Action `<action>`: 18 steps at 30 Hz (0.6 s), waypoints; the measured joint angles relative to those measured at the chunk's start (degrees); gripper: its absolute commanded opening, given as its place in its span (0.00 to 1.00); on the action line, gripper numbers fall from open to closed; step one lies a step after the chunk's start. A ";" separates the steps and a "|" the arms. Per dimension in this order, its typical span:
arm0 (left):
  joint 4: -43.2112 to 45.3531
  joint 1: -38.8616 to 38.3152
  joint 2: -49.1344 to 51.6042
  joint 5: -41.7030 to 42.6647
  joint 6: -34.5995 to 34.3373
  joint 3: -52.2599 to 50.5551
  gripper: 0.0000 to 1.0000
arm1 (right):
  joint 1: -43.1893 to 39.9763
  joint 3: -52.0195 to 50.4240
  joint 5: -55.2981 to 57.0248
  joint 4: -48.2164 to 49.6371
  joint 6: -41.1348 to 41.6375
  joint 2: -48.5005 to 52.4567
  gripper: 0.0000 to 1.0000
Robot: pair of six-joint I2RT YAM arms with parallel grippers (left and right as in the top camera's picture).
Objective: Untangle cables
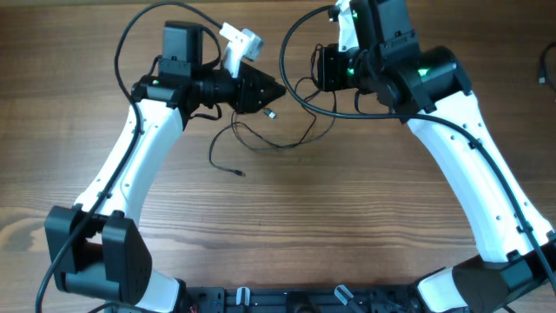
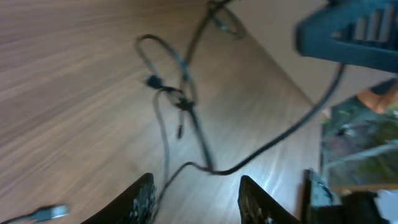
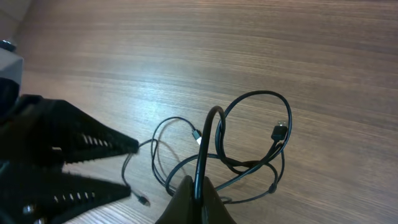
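The cables (image 1: 261, 137) are thin black wires lying in loose loops on the wooden table between the two arms, with one plug end (image 1: 240, 174) trailing toward the front. In the right wrist view the loops (image 3: 249, 152) cross each other, and my right gripper (image 3: 198, 190) is shut on one strand that arches up out of the tangle. My left gripper (image 1: 280, 90) stands open just left of the tangle. In its own view the left gripper (image 2: 199, 202) has a wire (image 2: 166, 143) running down beside its left finger (image 2: 144, 198), ungripped.
A white piece (image 1: 239, 42) sticks up behind the left wrist. Thicker black cords (image 1: 295, 52) arc from both arms above the tangle. A small plug (image 2: 53, 213) lies just in front of the left gripper's fingers. Bare wood spreads toward the front of the table.
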 measured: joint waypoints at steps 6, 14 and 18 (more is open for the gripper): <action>0.26 -2.58 0.00 2.91 0.00 0.00 0.44 | 0.00 0.00 -1.14 1.27 0.00 0.00 0.05; 2.58 -5.95 0.00 -1.86 0.00 0.00 0.43 | 0.00 0.00 -3.23 1.27 0.00 0.00 0.04; 2.89 -6.71 0.00 -8.07 0.02 0.00 0.41 | 0.00 0.00 -3.41 1.27 -0.13 0.00 0.04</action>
